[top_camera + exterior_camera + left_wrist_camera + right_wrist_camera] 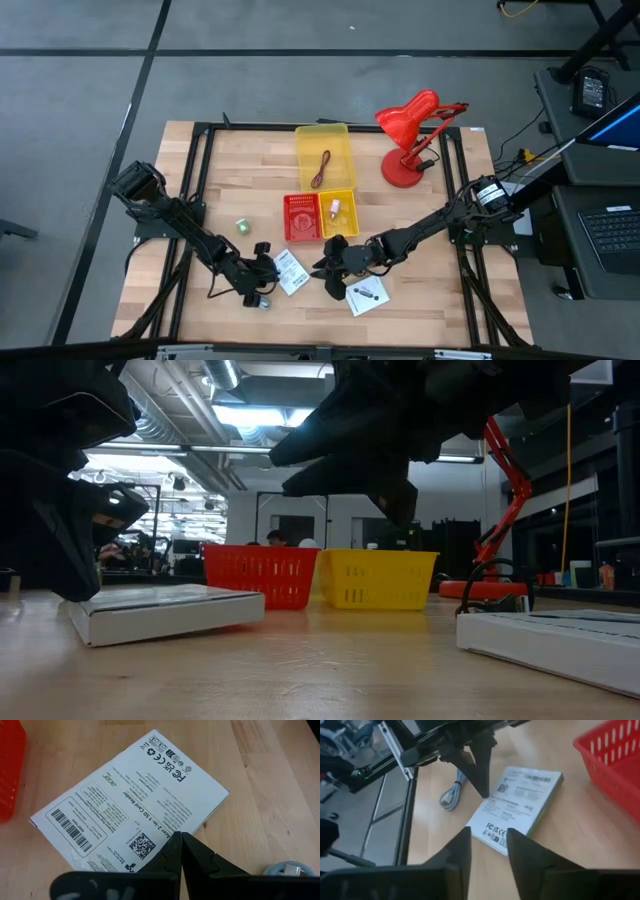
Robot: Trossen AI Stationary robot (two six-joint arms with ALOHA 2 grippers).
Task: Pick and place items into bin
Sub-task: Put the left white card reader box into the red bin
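Note:
A white printed packet lies flat on the wooden table; it also shows in the high view and the right wrist view. My left gripper is shut, its tips pointing down at this packet's edge nearest the left arm. My right gripper is open and empty, raised above the table just right of that packet. A second white packet lies flat near the front edge. A coiled grey cable lies by my left gripper. A dark red cord lies in the yellow bin. A green piece sits on the table. My left gripper's shut fingertips stand at the packet's edge from above, slanting down. The packet lies flat on the table. I cannot tell whether the tips touch it.
A red basket and a small yellow basket stand side by side in front of the yellow bin. A big red desk lamp stands at the back right. Bare wood lies at the table's left and right front.

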